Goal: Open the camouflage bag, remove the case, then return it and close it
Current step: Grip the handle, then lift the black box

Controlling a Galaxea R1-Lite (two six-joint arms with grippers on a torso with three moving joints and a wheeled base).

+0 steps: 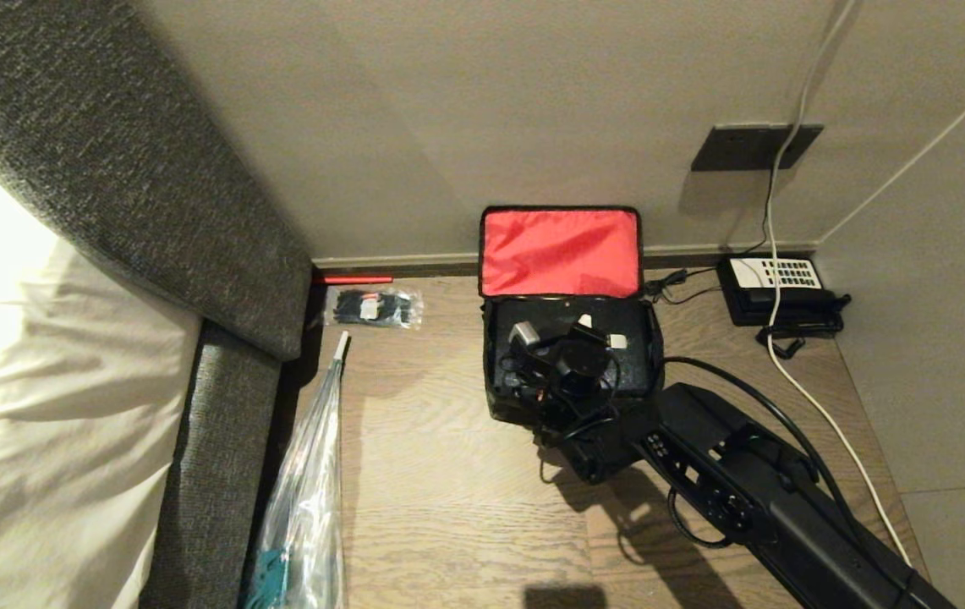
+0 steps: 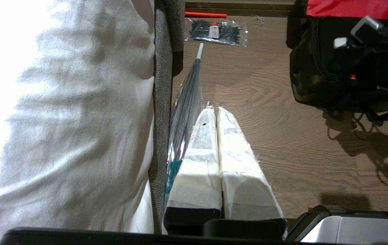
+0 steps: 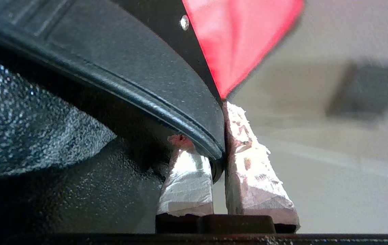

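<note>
In the open bag [image 1: 562, 254], the case handle [image 3: 166, 98] is pinched by the right hand [image 3: 219, 156]; a straight, slow lift is advised, clear of the lid.

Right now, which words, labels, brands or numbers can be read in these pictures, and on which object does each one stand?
No text can be read.
Black telephone with white keypad: the key marks are too small.
Clear plastic packet of black cable ties: its white-and-red label is too blurred.
Camouflage bag with red lining and black hard case: no lettering shows.
</note>
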